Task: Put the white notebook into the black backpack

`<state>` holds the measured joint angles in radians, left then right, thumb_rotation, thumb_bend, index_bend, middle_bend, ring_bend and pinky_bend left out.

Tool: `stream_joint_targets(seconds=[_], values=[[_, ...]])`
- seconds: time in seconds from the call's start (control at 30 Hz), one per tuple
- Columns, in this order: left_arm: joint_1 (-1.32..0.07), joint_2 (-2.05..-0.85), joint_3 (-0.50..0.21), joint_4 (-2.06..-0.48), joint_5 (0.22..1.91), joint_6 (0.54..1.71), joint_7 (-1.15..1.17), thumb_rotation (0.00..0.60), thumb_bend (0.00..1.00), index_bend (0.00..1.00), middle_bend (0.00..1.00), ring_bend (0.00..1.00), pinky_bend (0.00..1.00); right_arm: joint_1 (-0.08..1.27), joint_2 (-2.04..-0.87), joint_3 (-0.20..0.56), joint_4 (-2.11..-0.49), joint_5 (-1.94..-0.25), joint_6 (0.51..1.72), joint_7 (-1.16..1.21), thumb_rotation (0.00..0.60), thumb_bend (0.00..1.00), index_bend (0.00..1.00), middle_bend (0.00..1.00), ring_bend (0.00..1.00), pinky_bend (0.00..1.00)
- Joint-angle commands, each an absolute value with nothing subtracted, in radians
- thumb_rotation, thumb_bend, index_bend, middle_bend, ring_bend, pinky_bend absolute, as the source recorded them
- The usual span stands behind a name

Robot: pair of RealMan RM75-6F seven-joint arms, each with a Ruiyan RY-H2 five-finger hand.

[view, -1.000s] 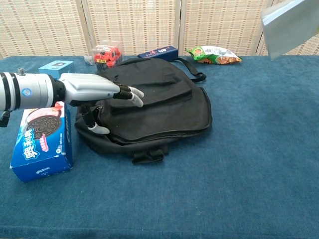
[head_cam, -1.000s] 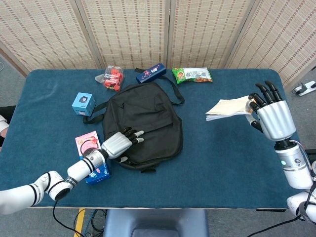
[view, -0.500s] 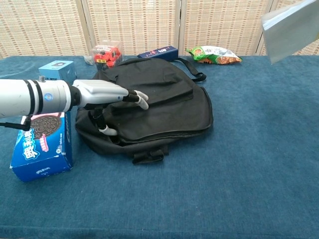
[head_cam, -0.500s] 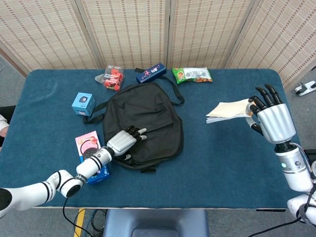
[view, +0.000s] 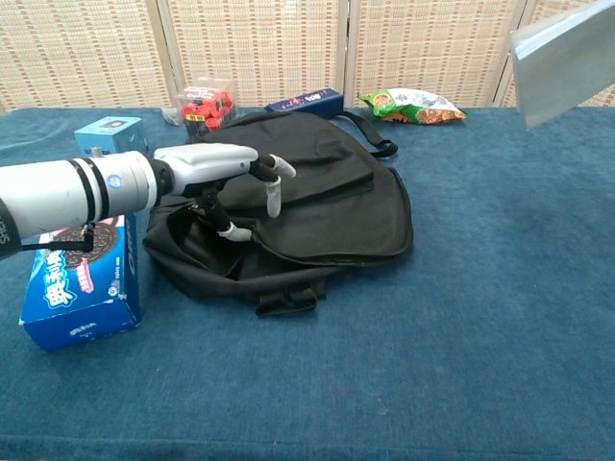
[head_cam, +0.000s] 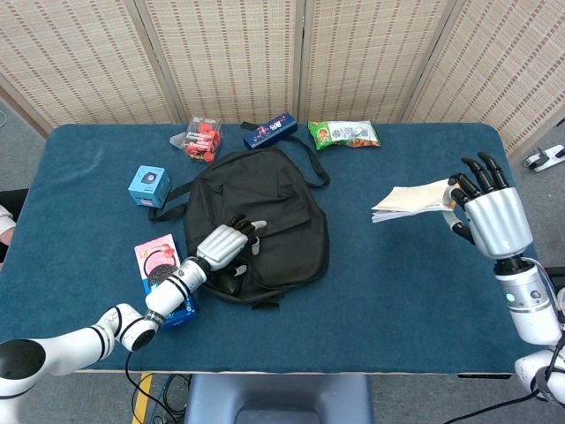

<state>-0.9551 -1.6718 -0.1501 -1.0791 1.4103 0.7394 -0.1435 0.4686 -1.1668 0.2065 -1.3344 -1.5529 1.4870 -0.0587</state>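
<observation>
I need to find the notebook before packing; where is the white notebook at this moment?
In the head view the white notebook is on the right side, held above the table by the right robot hand, well right of the black backpack.

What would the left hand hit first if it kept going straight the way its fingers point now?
Probably the black backpack itself. The left hand reaches in from the bag's near left edge with its fingers aimed across the top panel, so it would slide onto that fabric. Its height above the bag is unclear.

The left hand (view: 226,171) lifts the black backpack (view: 317,202) flap, white notebook (view: 562,62) raised at upper right above the desk (view: 480,336).
</observation>
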Motion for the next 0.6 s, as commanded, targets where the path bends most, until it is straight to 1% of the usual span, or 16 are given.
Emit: stream_joint_targets(seconds=[0.03,0.23,0.33,0.4,0.6], values=[[-0.953,-1.685,-0.144,-1.053,1.424,0.753,-0.182,0.6,0.35,0.67,0.2,0.19,0.0,0.47,-1.171,0.208,-1.33,-1.554,1.487,-0.055,0.6,0.51,0.6,0.42,0.18,0.13],[-0.951,-1.693,-0.139,-1.034,1.44,0.783,-0.221,0.6,0.49,0.77,0.31,0.26,0.0,0.472,-1.178,0.212,-1.319,-1.558,1.489,-0.046,0.6,0.51,0.6,0.42,0.18,0.13],[-0.945,-1.698,-0.15,-1.029,1.434,0.809,-0.235,0.6,0.52,0.82,0.36,0.3,0.02,0.471,-1.178,0.217,-1.319,-1.561,1.498,-0.038,0.6,0.51,0.6,0.42,0.18,0.13],[-0.94,-1.699,-0.166,-1.027,1.42,0.827,-0.245,0.6,0.53,0.83,0.37,0.31,0.02,0.469,-1.174,0.219,-1.325,-1.567,1.509,-0.031,0.6,0.51,0.61,0.42,0.18,0.13],[-0.925,-1.659,-0.241,-1.069,1.334,0.854,-0.248,0.6,0.53,0.83,0.39,0.32,0.05,0.46,-1.146,0.222,-1.396,-1.619,1.568,-0.008,0.6,0.51,0.61,0.42,0.18,0.13]])
